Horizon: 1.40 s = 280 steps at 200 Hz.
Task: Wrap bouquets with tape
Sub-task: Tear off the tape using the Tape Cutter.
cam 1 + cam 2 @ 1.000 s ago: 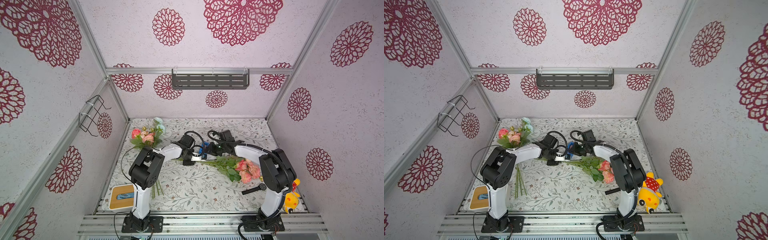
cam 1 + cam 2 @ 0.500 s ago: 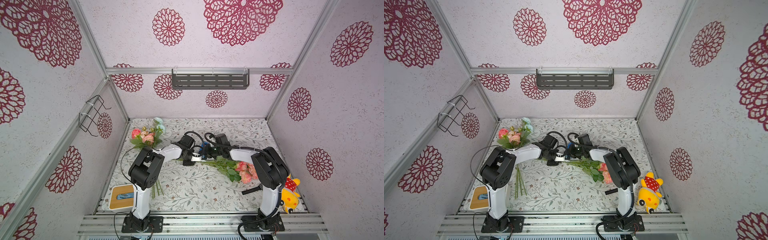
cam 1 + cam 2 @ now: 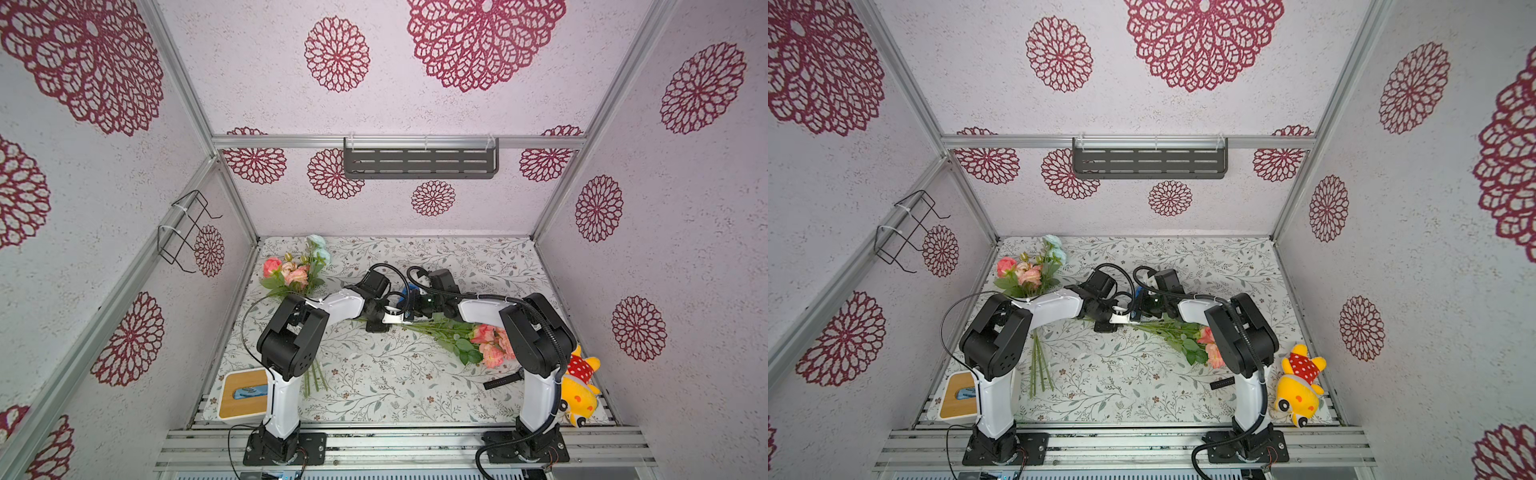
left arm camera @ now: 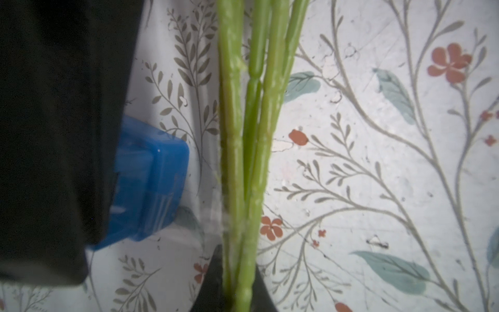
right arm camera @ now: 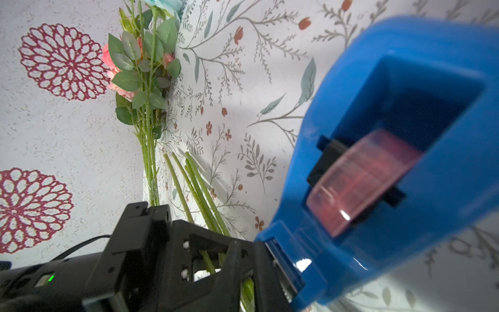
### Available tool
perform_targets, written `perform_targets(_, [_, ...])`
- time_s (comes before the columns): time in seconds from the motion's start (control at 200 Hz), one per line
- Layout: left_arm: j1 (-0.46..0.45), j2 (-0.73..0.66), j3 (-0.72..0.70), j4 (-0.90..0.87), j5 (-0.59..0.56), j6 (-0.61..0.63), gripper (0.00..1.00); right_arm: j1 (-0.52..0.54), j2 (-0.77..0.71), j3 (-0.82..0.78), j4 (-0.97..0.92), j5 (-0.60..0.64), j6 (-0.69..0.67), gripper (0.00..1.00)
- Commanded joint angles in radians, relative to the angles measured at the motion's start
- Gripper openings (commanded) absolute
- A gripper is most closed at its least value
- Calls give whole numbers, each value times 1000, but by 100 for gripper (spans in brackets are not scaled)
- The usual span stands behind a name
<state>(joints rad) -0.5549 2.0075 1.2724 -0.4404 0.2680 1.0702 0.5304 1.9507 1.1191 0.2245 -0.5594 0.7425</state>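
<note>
Left wrist view, left hand (image 4: 237, 286) clamps bouquet (image 4: 253, 135), right hand (image 3: 417, 305) grips tape (image 4: 151, 183), fingers hidden.

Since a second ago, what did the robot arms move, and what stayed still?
The right arm swung its elbow in toward the middle, and the right gripper carried the blue tape dispenser a little closer to the left gripper. Nothing was grabbed or let go: the left gripper still pinches the bouquet's stems. The left arm, the other bouquet and the yellow plush toy stayed put.
</note>
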Motion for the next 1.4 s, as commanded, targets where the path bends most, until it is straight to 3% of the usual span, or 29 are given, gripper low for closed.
perform_targets(0.0, [-9, 0, -24, -35, 11, -4, 0, 13, -6, -2, -9, -69, -70, 15])
perform_targets(0.68, [-7, 6, -30, -41, 15, -6, 0, -26, -48, -36, 45, -184, -75, 18])
perform_targets(1.396, [-7, 2, -28, -46, 19, -8, 0, 2, -7, -39, -139, -47, -267, 15])
